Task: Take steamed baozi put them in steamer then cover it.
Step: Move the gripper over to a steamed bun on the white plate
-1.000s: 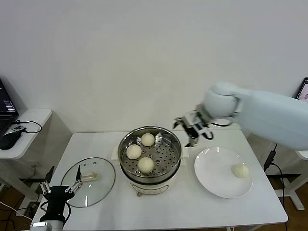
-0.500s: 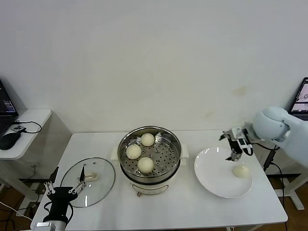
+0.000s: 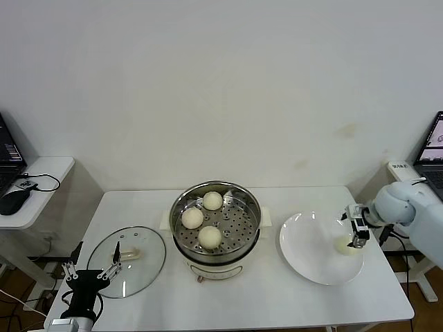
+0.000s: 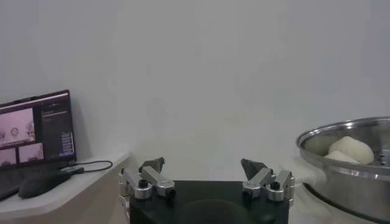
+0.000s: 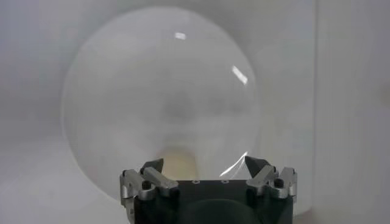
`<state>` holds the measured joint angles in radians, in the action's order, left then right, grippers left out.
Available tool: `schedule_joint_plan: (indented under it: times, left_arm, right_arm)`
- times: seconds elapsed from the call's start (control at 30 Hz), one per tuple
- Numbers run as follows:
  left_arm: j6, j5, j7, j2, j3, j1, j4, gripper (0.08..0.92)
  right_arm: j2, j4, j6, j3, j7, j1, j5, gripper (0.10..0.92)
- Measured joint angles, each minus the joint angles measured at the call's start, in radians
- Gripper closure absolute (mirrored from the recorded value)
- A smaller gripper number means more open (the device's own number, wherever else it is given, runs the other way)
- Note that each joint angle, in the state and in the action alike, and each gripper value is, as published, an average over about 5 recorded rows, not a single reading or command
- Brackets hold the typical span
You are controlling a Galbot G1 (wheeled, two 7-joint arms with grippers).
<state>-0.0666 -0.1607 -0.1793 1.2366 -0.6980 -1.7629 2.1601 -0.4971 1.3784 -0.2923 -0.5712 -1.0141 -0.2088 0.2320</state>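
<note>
Nearest the robot, the left gripper [image 3: 90, 272] is held well above the table's front left corner, its fingers spread wide and holding nothing, right by the near edge of the cover [image 3: 128, 261]. A second ago it sat much the same, only a touch higher. The cover lies flat on the table [image 3: 228, 297], white handle up, to the left of the steamer [image 3: 216, 221].

In the steamer, three baozi [image 3: 210, 236] rest on the perforated tray: one at the front, one to the left, one at the back. None of them has shifted since the earlier frames.

To the right, the white plate [image 3: 311, 266] holds the fourth bun [image 3: 344, 247], and here is the real change. A second ago the right gripper [image 3: 356, 234] was up beside the steamer's rim; half a second ago it hung above the plate; now it has dropped right down over that bun at the plate's right side, jaws wide apart and not yet closed on it (from the wrist camera the bun [image 5: 178, 165] shows just ahead, between the open fingers [image 5: 152, 167]). The bun itself has stayed put on the plate.

Farther off to the left, a side desk [image 3: 38, 187] carries a mouse [image 3: 12, 200].
</note>
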Motion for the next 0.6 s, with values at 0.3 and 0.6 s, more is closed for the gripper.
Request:
schedule_joint_plan:
  times: [0.3,0.6]
  left_arm:
    - [0.001,-0.001,0.001,0.001,-0.002,0.000,-0.002,0.177]
    - [0.000,-0.002,0.001,0.004,-0.004,0.000,-0.004,0.177]
  right_arm:
    - [-0.066,-0.092,0.011,0.069,0.014,-0.080,0.067,0.202]
    - [-0.117,-0.149,0.015,0.099,0.018,-0.101,0.102,0.210]
